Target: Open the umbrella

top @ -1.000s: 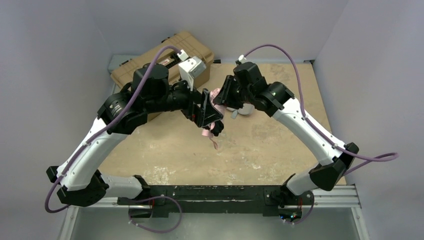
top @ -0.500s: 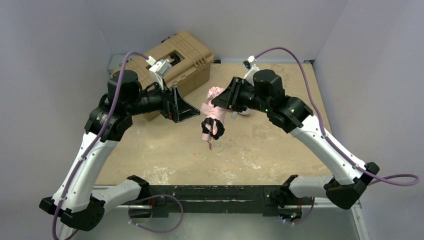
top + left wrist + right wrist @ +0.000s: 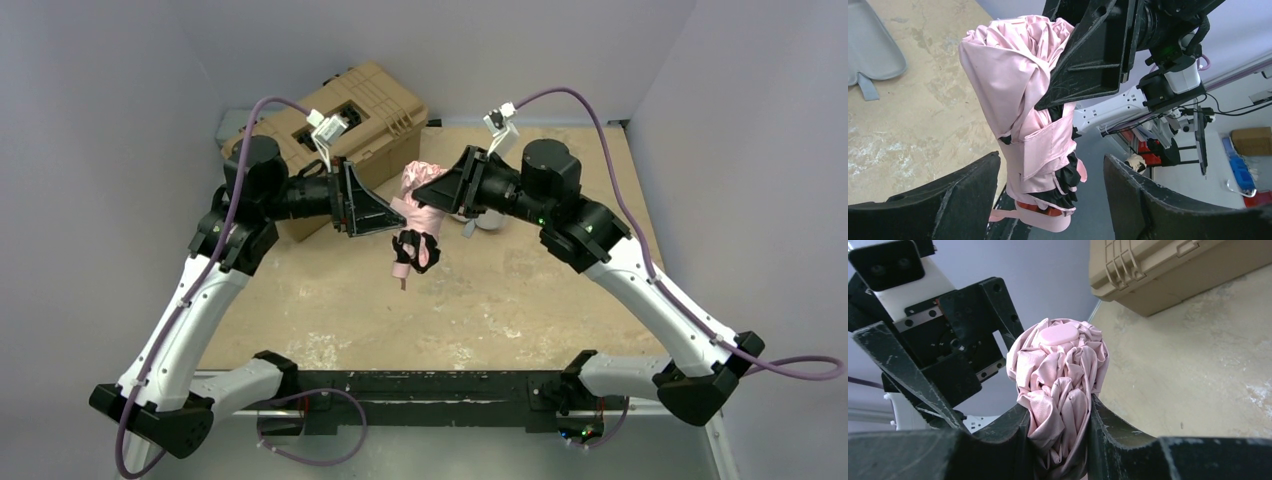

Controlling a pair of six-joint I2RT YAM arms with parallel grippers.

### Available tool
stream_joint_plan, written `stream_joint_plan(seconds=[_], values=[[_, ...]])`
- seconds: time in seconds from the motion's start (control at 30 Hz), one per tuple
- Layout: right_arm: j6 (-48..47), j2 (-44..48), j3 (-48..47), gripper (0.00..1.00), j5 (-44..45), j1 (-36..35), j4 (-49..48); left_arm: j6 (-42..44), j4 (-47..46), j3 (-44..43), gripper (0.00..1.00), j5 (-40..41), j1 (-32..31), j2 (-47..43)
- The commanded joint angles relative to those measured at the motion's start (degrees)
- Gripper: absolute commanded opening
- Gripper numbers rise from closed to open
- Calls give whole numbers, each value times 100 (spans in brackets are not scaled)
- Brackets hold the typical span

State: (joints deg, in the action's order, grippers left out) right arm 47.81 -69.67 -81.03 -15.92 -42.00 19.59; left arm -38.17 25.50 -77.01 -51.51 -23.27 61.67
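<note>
The folded pale pink umbrella (image 3: pixel 414 203) hangs in the air above the table, its black-lined lower end (image 3: pixel 414 250) pointing down. My right gripper (image 3: pixel 424 193) is shut on its upper part. In the right wrist view the crumpled pink fabric (image 3: pixel 1060 375) with a pink cap on top is squeezed between both fingers (image 3: pixel 1120 432). My left gripper (image 3: pixel 396 213) is open, right beside the umbrella. In the left wrist view its fingers (image 3: pixel 953 197) stand on either side of the umbrella's lower end (image 3: pixel 1045 165) without touching it; the left gripper (image 3: pixel 1050 200) is empty.
A tan hard-shell toolbox (image 3: pixel 340 125) stands at the back left, behind the left arm; it also shows in the right wrist view (image 3: pixel 1168 270). A grey pouch (image 3: pixel 870 52) lies on the table, under the right arm in the top view (image 3: pixel 488 222). Walls enclose the table.
The left gripper let go of the umbrella, drew back to the left, then came back beside it, open. The right gripper kept its hold and shifted the umbrella up and left.
</note>
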Motion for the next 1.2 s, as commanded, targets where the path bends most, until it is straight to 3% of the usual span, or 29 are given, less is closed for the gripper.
stream_joint_plan(seconds=[0.0,0.3,0.43,0.53,0.57,0.73,0.9,1.17], values=[[108,199,-43,0,-201,-4,-772,-84,-309,51,71,-229,33,-101],[204,264,77,0,-119,-7,-928,-483,-803,265,55,-355,4,-71],[237,270,80,0,-113,-3,-1003,-516,-845,293,33,-356,-91,-50],[243,283,105,0,-121,-7,-1003,-566,-825,297,5,-260,-174,-23],[258,295,117,0,-117,-5,-990,-568,-787,292,0,-210,-202,-11],[263,398,244,0,-24,-5,-930,-271,-194,-8,0,344,-420,86],[94,302,7,0,269,-11,-381,812,1550,-973,0,2242,-1097,322],[-215,-33,-634,0,694,-44,612,1362,2373,-1487,0,3918,-1587,480]])
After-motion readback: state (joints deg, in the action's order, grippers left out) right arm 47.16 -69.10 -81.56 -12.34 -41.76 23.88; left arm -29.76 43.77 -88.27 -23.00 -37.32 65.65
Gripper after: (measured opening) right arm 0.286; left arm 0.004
